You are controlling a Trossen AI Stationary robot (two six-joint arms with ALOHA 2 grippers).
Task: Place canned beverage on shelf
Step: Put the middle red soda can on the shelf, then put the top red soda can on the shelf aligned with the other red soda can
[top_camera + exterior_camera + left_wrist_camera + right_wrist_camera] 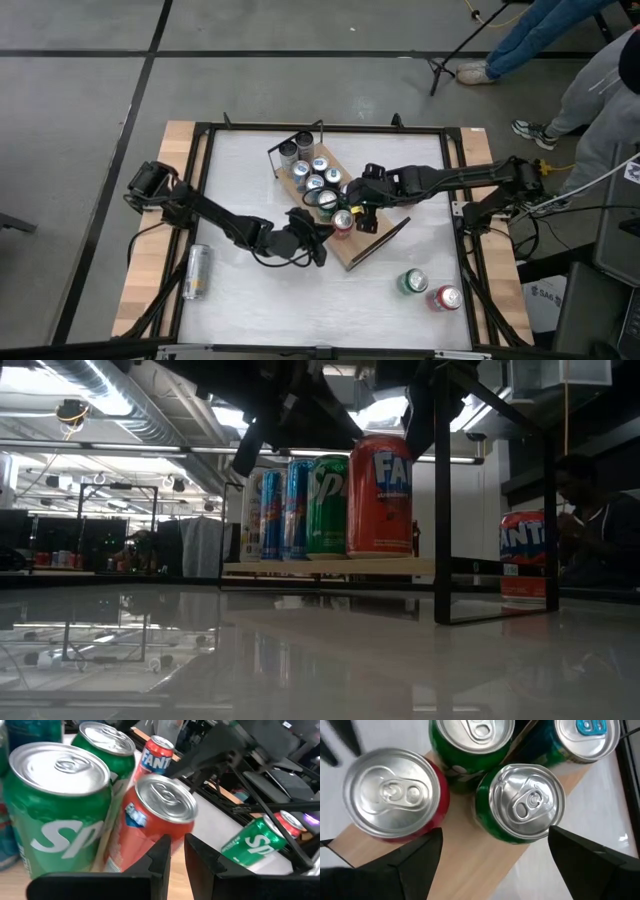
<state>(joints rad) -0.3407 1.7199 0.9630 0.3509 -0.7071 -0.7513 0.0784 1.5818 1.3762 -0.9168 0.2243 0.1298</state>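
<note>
the red can (343,224) stands upright on the shelf (352,247) near its open end, beside two green cans (325,199). the right gripper (352,212), jaws spread above a green one, should lift straight up. the left gripper (318,238), fingers pressed together, crowds the shelf's edge; bare board lies beyond the can.

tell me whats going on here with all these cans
Two robot arms are stocking a wooden shelf with drink cans. The right end effector hangs open above a green can on the board, not gripping it. The left end effector, shut and empty, sits beside a red Fanta can at the row's end. Four more cans wait on the table.
</note>
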